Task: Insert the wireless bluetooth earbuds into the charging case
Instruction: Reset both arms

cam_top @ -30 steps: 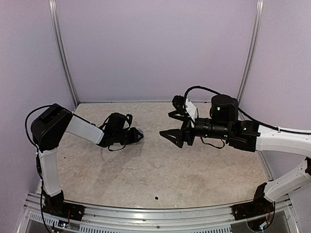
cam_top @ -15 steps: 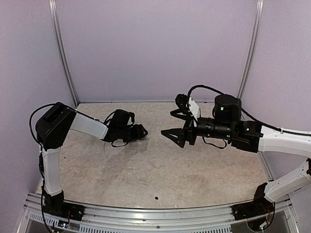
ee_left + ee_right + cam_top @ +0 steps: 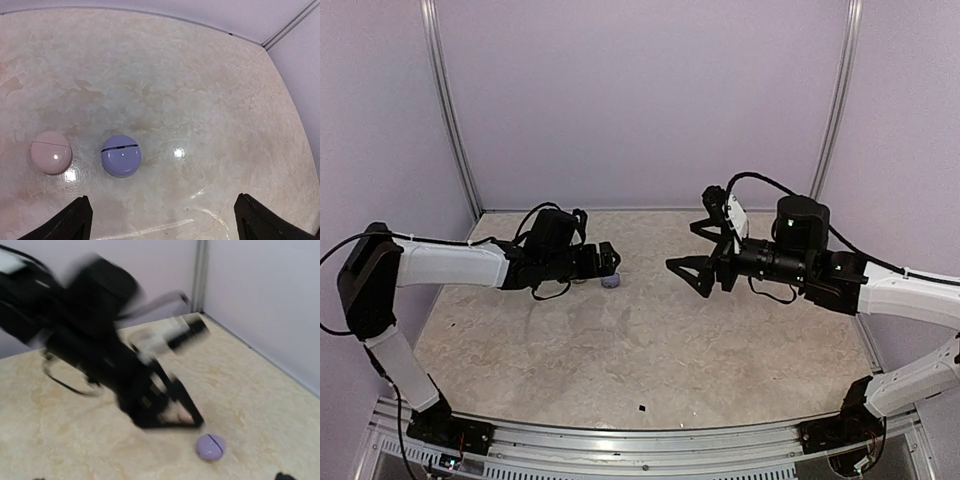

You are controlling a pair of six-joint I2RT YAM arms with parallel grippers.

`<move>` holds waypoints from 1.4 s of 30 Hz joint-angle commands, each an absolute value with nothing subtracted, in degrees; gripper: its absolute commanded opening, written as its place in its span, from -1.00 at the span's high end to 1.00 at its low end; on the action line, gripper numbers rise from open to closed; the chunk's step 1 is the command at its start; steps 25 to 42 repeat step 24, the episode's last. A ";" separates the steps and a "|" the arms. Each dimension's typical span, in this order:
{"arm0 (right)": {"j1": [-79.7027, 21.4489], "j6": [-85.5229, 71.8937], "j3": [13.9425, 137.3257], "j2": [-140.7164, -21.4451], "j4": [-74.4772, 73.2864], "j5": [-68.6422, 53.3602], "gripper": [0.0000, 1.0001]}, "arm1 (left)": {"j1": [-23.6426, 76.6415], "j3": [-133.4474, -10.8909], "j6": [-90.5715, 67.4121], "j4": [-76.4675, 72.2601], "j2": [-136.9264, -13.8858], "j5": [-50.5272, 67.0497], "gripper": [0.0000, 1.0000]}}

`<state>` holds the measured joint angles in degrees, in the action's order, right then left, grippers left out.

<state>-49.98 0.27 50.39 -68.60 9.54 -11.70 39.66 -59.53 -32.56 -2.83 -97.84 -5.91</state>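
Ahead of the left gripper (image 3: 161, 197), spread wide like the right gripper (image 3: 682, 250), we are judging the lilac case (image 3: 120, 155) light, hard and slippery, best pinched across its middle.

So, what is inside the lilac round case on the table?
Nothing can be seen inside: the lilac case is shut, and only a dark seam shows. Whether earbuds lie within is hidden.

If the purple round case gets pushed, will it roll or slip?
The lilac case looks domed and pebble-like, so a push would probably roll or skid it. Its glossy shell could slip in a pinch. Lid seam looks shut, so likely rigid.
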 commanded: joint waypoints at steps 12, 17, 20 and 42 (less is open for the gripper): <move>-33.33 -16.16 35.99 -62.65 16.46 -14.50 -0.99 | 36.21 -40.65 -28.23 -10.07 -66.06 -20.61 -0.98; -29.16 -18.12 28.95 -62.12 20.98 -15.17 -0.99 | 36.29 -34.33 -30.04 -11.42 -64.61 -23.15 -0.98; -28.32 -18.45 25.91 -62.05 23.17 -15.27 -0.99 | 36.30 -31.82 -30.62 -14.02 -64.59 -22.75 -0.98; -28.34 -18.22 25.20 -62.31 23.49 -14.37 -0.99 | 36.30 -32.20 -30.68 -14.27 -66.11 -23.13 -0.98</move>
